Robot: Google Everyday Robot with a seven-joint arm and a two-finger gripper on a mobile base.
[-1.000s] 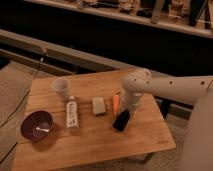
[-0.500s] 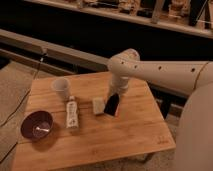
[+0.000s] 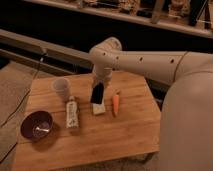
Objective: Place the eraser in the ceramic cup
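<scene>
One low wooden table (image 3: 127, 137) carries five loose items. Nearest the camera, at the table's front left corner, sits one dark purple bowl (image 3: 29, 119) with a small pale object inside that is too indistinct to name. Just beyond it and to the right lies one white tube (image 3: 72, 113), laid flat with its length running away from the camera. Further right are one pale beige block (image 3: 99, 108) and, beside it, one orange carrot (image 3: 115, 104) with its stem end pointing away.

Directly over the beige block hangs the single eraser (image 3: 97, 94), a glossy black slab held nearly upright; whether its lower edge touches the block cannot be told. The gripper (image 3: 101, 82) pinches the eraser's upper end, its jaws pressed onto the slab, at the end of one white arm (image 3: 145, 61) reaching in from the right.

One whitish ceramic cup (image 3: 61, 89) stands upright near the table's back left edge, apart from the eraser and to its left
</scene>
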